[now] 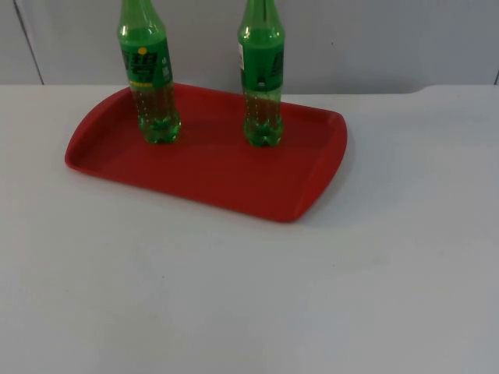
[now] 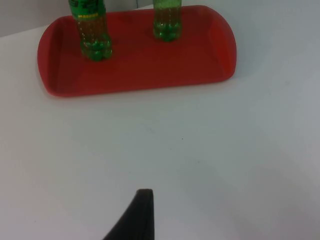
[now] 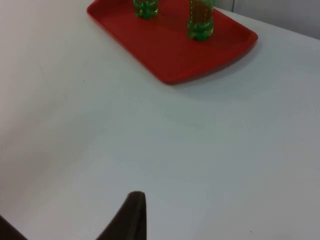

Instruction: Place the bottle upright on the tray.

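Two upright green plastic bottles with green labels (image 1: 146, 74) (image 1: 263, 74), standing apart along the far edge of a red rounded-corner plastic tray (image 1: 234, 183), on a white table (image 1: 249, 296), left gripper (image 2: 137, 215) and right gripper (image 3: 127, 217) well back from the tray, right gripper open, left finger spread cannot be told

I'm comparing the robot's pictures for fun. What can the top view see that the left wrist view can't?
Top view alone: the shoulders and labels of both green bottles and the grey partition wall behind the table.

Left wrist view alone: a black fingertip of the left gripper above bare table, away from the tray.

Both: the red tray on the white table, with the left bottle and the right bottle standing upright on it.
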